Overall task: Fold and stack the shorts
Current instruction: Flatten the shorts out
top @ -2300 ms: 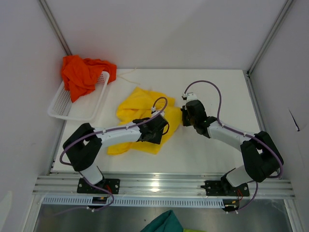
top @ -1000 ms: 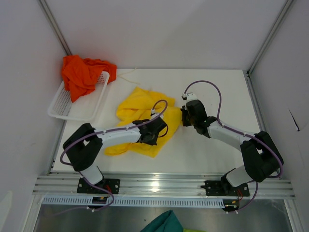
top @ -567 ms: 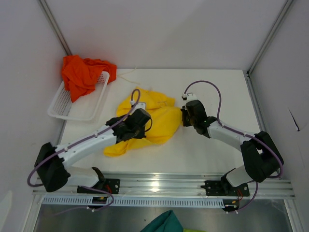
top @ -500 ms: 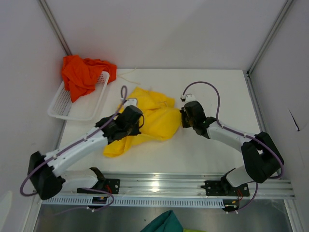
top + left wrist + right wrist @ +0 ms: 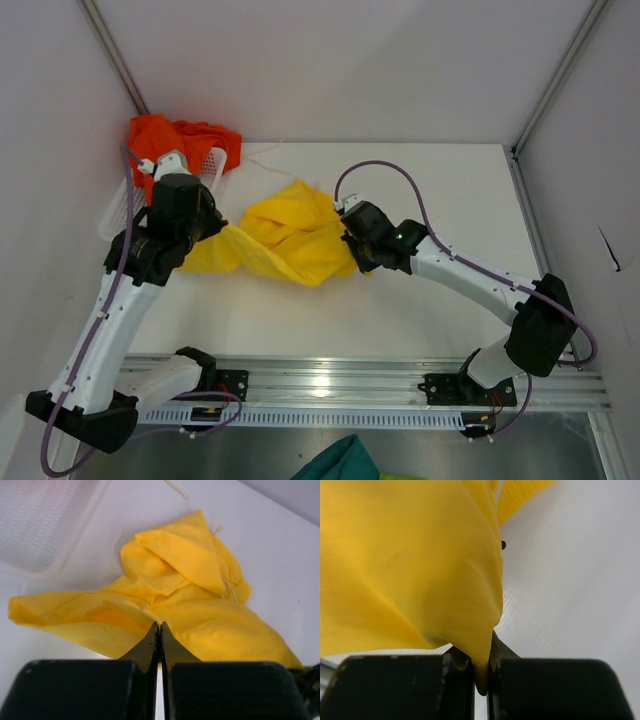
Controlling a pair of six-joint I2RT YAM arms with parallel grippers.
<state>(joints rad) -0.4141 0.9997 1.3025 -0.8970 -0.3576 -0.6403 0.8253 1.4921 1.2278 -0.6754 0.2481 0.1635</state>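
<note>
No legible text or markings

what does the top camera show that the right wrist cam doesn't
Only the top view: the orange-red shorts heaped in the white basket at far left, the whole left arm and right arm, and a teal cloth below the near edge. Only the right wrist view: close up, a fold of yellow fabric pinched between its shut jaws. Both: the yellow shorts and the white table.
</note>
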